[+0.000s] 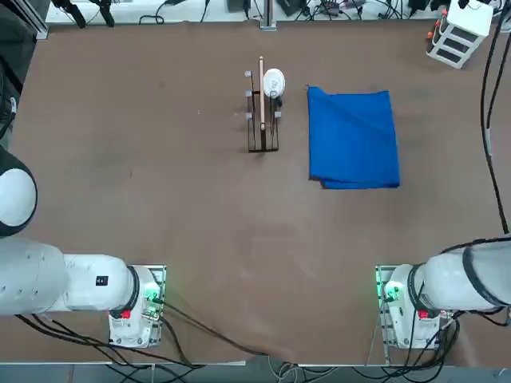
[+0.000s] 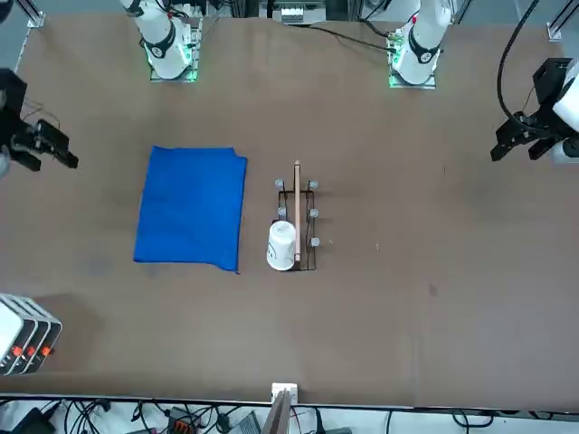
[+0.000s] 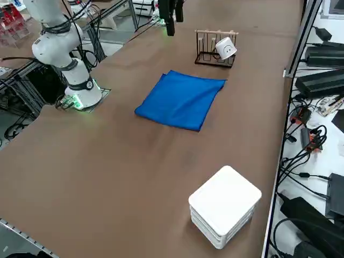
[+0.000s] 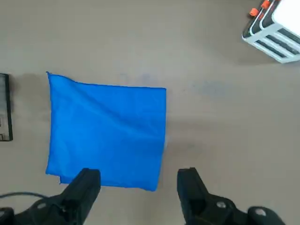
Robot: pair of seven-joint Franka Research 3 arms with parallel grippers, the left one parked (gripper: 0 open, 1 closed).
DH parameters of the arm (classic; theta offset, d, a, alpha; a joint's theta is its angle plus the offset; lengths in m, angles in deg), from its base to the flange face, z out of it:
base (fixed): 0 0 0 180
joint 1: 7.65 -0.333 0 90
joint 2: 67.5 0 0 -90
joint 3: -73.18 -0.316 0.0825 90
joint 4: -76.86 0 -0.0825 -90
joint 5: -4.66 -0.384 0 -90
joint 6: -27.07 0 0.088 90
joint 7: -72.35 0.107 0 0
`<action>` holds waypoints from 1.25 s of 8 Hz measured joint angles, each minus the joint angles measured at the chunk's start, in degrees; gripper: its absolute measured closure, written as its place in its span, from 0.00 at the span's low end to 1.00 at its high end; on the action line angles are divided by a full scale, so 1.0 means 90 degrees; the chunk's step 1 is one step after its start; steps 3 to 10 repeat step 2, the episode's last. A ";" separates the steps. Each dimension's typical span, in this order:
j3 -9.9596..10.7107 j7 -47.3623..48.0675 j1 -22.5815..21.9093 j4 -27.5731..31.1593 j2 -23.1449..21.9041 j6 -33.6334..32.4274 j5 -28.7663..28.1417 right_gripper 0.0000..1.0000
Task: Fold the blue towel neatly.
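Open tabletop point(image 1: 160, 199) surrounds the blue towel point(image 1: 353, 137); only the wooden rack point(image 1: 262, 120) stands just beside it.

wooden rack point(image 4: 4, 108) cut by wrist view's edge, white box point(image 4: 276, 28) likewise

Wooden rack point(image 1: 263, 120); white cup point(image 1: 274, 82); box point(image 3: 224, 205)

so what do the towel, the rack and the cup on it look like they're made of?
Blue towel: soft matte cloth, probably microfibre; shallow wrinkles, limp layered edges.
Rack: a light wooden bar lying along the top of a thin dark frame, likely metal wire with small grey tips.
Cup: smooth white, plastic or glazed ceramic; can't tell which.
The right pincer hangs open above the towel, touching nothing.
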 joint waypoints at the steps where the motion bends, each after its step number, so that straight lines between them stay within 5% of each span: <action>1: 0.0120 0.0019 -0.0127 0.0368 -0.0286 0.0092 0.0007 0.00; 10: 0.0180 0.0020 -0.0187 0.0614 -0.0504 0.0129 0.0007 0.00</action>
